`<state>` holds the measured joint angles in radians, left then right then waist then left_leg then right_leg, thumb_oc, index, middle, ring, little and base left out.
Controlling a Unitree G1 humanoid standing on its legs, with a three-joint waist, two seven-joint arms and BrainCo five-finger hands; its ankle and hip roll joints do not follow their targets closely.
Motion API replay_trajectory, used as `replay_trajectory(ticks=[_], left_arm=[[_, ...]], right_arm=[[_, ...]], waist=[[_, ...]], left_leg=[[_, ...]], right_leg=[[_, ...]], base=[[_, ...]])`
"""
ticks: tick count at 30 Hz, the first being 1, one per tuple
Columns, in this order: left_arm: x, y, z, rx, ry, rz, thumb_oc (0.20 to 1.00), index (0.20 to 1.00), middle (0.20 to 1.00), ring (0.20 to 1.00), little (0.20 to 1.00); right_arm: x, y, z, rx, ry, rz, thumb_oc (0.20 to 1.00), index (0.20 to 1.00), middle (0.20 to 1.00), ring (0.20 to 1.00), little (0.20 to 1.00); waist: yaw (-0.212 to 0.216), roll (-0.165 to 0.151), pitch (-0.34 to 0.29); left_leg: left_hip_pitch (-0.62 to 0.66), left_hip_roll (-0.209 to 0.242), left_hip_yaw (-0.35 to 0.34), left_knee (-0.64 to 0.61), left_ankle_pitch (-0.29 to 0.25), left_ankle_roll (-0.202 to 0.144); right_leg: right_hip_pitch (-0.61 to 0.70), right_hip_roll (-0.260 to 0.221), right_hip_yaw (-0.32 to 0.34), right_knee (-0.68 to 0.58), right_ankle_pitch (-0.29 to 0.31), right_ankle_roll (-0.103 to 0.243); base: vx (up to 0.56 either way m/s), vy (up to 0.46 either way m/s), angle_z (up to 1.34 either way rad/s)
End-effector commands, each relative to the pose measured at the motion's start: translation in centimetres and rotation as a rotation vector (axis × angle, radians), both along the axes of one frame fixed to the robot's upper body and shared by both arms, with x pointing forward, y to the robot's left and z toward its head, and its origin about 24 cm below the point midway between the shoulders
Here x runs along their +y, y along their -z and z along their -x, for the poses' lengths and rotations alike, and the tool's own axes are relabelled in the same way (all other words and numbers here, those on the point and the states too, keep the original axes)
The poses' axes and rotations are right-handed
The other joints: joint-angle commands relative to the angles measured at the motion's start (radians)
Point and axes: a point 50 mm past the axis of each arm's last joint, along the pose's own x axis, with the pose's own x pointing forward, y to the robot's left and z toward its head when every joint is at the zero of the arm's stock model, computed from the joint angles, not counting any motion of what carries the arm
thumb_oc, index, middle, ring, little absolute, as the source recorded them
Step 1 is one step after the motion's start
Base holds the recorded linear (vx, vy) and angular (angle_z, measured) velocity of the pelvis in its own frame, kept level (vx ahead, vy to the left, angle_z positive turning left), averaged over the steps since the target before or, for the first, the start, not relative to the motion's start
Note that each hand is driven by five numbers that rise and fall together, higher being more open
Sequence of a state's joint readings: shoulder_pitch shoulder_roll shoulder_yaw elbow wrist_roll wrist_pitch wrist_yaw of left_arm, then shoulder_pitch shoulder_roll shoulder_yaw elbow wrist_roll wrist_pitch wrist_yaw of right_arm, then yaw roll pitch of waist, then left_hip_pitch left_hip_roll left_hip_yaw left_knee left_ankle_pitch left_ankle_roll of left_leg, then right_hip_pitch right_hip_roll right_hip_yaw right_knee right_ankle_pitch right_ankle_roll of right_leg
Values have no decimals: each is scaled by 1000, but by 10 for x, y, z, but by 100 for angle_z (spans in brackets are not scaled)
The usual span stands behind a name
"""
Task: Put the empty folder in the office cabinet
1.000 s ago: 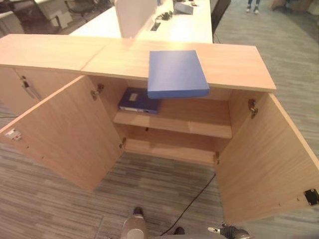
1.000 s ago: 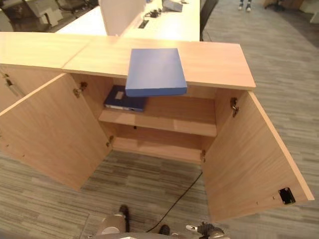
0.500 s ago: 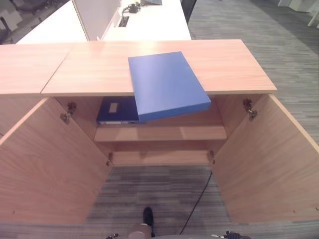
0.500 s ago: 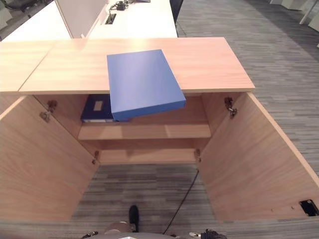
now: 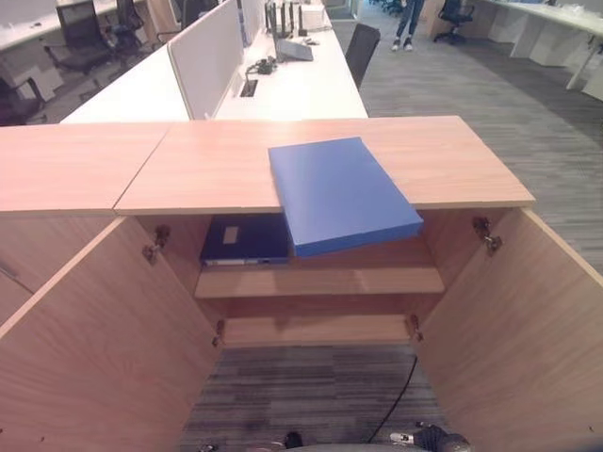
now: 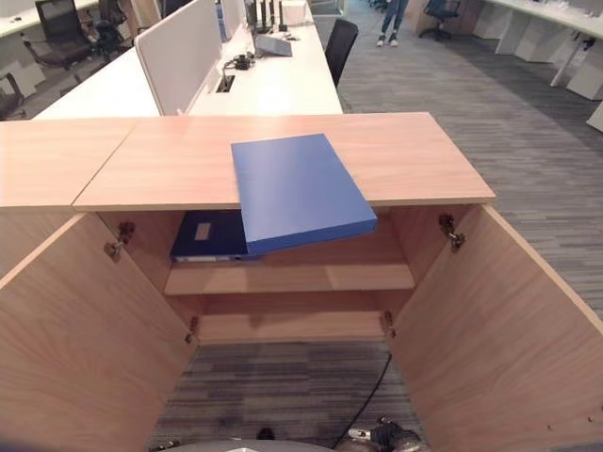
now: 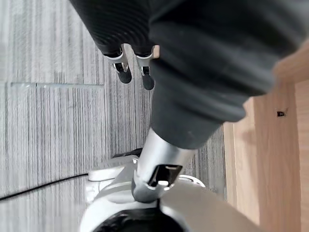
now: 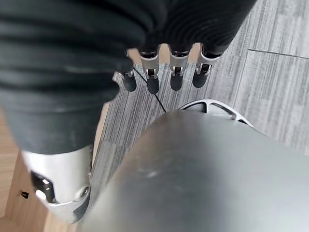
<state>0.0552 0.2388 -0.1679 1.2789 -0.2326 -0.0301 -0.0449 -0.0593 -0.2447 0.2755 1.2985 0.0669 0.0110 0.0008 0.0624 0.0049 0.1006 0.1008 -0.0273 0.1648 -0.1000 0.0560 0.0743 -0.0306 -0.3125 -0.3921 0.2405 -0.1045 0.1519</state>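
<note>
A blue folder [image 5: 341, 193] lies flat on the wooden cabinet top [image 5: 207, 165], turned at a slant, with its near corner jutting over the front edge. Under it the office cabinet stands with both doors swung wide, the left door [image 5: 94, 348] and the right door [image 5: 528, 330]. A dark blue binder [image 5: 243, 240] lies at the left of the upper shelf [image 5: 358, 281]. My left hand [image 7: 124, 72] hangs low over the carpet with straight fingers and holds nothing. My right hand [image 8: 152, 82] hangs the same way, open and bare.
White desks with a partition screen [image 5: 203, 52] and office chairs [image 5: 361, 47] stand behind the cabinet. A person [image 5: 407, 19] stands far back. A closed cabinet [image 5: 47, 226] adjoins on the left. Grey carpet [image 5: 311, 395] runs between the open doors.
The whole picture has shifted, so the camera has moved and now takes in more of the office behind. The folder still lies on the cabinet top. Both hands stay low.
</note>
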Motion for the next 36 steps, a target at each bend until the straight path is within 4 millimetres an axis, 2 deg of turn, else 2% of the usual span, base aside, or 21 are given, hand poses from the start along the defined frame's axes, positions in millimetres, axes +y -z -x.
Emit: replay_trajectory(ticks=[1,3,5,6,8,11,12,13,14,16,18,19,21,25,26,29,30,33,34,35,36], left_arm=[[-18,-16,-66,-292,-81,60,1000,1000,1000,1000,1000],[-18,-23,-77,-368,-82,56,1000,1000,1000,1000,1000],[-17,-30,-84,-428,-103,72,1000,1000,1000,1000,1000],[-15,-49,-94,-568,-140,109,1000,1000,1000,1000,1000],[-6,-72,-98,-696,-161,100,1000,1000,1000,1000,1000],[17,-114,-105,-879,-91,-65,1000,1000,1000,1000,1000],[18,-114,-104,-878,-91,-66,1000,1000,1000,1000,1000],[26,-129,-106,-929,-49,-147,1000,1000,1000,1000,1000],[42,-164,-113,-1052,29,-352,1000,1000,1000,1000,1000],[56,-200,-114,-1189,19,-547,1000,1000,1000,1000,1000],[65,-227,-114,-1292,-54,-703,1000,1000,1000,1000,1000],[65,-227,-114,-1291,-55,-706,1000,1000,1000,1000,1000],[74,-267,-116,-1420,-102,-973,1000,1000,1000,1000,1000],[74,-308,-126,-1575,-77,-1172,1000,1000,1000,1000,1000],[74,-308,-126,-1577,-77,-1174,1000,1000,1000,1000,1000],[77,-336,-134,-1660,-33,-1285,1000,1000,1000,1000,1000],[72,-352,-138,-1724,5,-1310,1000,1000,1000,1000,1000],[52,-375,-148,-1840,189,-1287,1000,1000,1000,1000,1000],[51,-376,-149,-1843,190,-1286,1000,1000,1000,1000,1000],[33,-385,-155,-1903,332,-1223,1000,1000,1000,1000,1000],[33,-385,-156,-1904,333,-1221,1000,1000,1000,1000,1000]], right_arm=[[3,-2,-12,-39,37,-3,1000,1000,1000,1000,1000],[2,-1,-6,-30,70,0,1000,1000,1000,1000,1000],[0,-1,-5,-27,73,9,1000,1000,1000,1000,1000],[-3,-1,-2,-20,65,24,1000,1000,1000,1000,1000],[-3,-1,-1,-26,50,31,1000,1000,1000,1000,1000],[-1,0,3,-20,38,33,1000,1000,1000,1000,1000],[-1,0,3,-20,38,33,1000,1000,1000,1000,1000],[-1,0,4,-17,42,34,1000,1000,1000,1000,1000],[1,1,9,-17,55,37,1000,1000,1000,1000,1000],[3,3,17,-7,76,33,1000,1000,1000,1000,1000],[10,6,26,10,89,19,1000,1000,1000,1000,1000],[10,6,26,10,88,18,1000,1000,1000,1000,1000],[20,9,33,29,101,-2,1000,1000,1000,1000,1000],[24,10,29,23,80,1,1000,1000,1000,1000,1000],[25,10,28,21,81,-1,1000,1000,1000,1000,1000],[27,9,23,19,38,0,1000,1000,1000,1000,1000],[26,9,18,17,18,5,1000,1000,1000,1000,1000],[22,8,16,31,-8,22,1000,1000,1000,1000,1000],[22,8,15,29,-7,20,1000,1000,1000,1000,1000],[21,8,17,45,-26,21,1000,1000,1000,1000,1000],[21,8,17,44,-24,21,1000,1000,1000,1000,1000]], waist=[[-9,-5,39],[-3,-24,26],[3,-25,15],[18,-30,-5],[27,-35,-15],[45,-45,-21],[45,-45,-21],[50,-48,-21],[62,-53,-22],[69,-59,-22],[73,-67,-22],[73,-67,-22],[79,-75,-28],[83,-76,-35],[84,-80,-33],[85,-71,-42],[82,-66,-48],[75,-57,-55],[76,-60,-54],[64,-54,-62],[65,-56,-61]], left_leg=[[23,-42,-49,13,-89,-44],[23,-47,-48,13,-96,-45],[22,-41,-44,13,-95,-48],[20,-29,-41,13,-95,-53],[21,-18,-40,13,-95,-58],[24,1,-45,13,-100,-69],[25,1,-45,13,-100,-69],[27,7,-46,13,-102,-73],[33,17,-45,13,-109,-81],[38,23,-43,13,-115,-88],[41,31,-42,13,-117,-94],[42,31,-41,13,-117,-94],[45,42,-40,13,-120,-105],[52,50,-36,13,-121,-115],[47,47,-36,13,-113,-114],[61,52,-29,13,-123,-119],[65,52,-28,13,-124,-120],[72,53,-25,13,-127,-120],[67,50,-25,13,-120,-118],[77,52,-23,13,-131,-120],[73,50,-23,13,-125,-119]], right_leg=[[-15,70,15,-87,180,-11],[38,102,6,-189,193,-7],[53,116,2,-216,196,-6],[89,134,-13,-273,204,-2],[114,148,-21,-309,207,-3],[134,162,-22,-328,193,-5],[134,163,-22,-328,192,-5],[138,165,-22,-328,186,-6],[148,173,-20,-328,173,-8],[154,179,-17,-328,164,-10],[157,186,-14,-328,157,-13],[157,186,-14,-328,156,-13],[162,194,-15,-328,141,-17],[169,203,-12,-328,131,-18],[164,200,-12,-328,137,-19],[175,206,-9,-328,130,-19],[178,206,-6,-328,130,-19],[184,208,-6,-328,131,-20],[179,205,-7,-328,136,-21],[187,210,-4,-328,129,-21],[184,207,-5,-328,134,-22]], base=[[95,-183,35],[119,-144,46],[102,-100,11],[125,-110,-12],[126,-125,-8],[61,-90,-4],[46,-65,-3],[73,-86,-2],[96,-107,-2],[83,-90,-2],[44,-63,1],[43,-64,1],[49,-75,4],[30,-31,-1],[0,0,0],[38,-8,-4],[43,4,-3],[12,3,-1],[0,0,0],[0,0,0],[31,-4,3]])
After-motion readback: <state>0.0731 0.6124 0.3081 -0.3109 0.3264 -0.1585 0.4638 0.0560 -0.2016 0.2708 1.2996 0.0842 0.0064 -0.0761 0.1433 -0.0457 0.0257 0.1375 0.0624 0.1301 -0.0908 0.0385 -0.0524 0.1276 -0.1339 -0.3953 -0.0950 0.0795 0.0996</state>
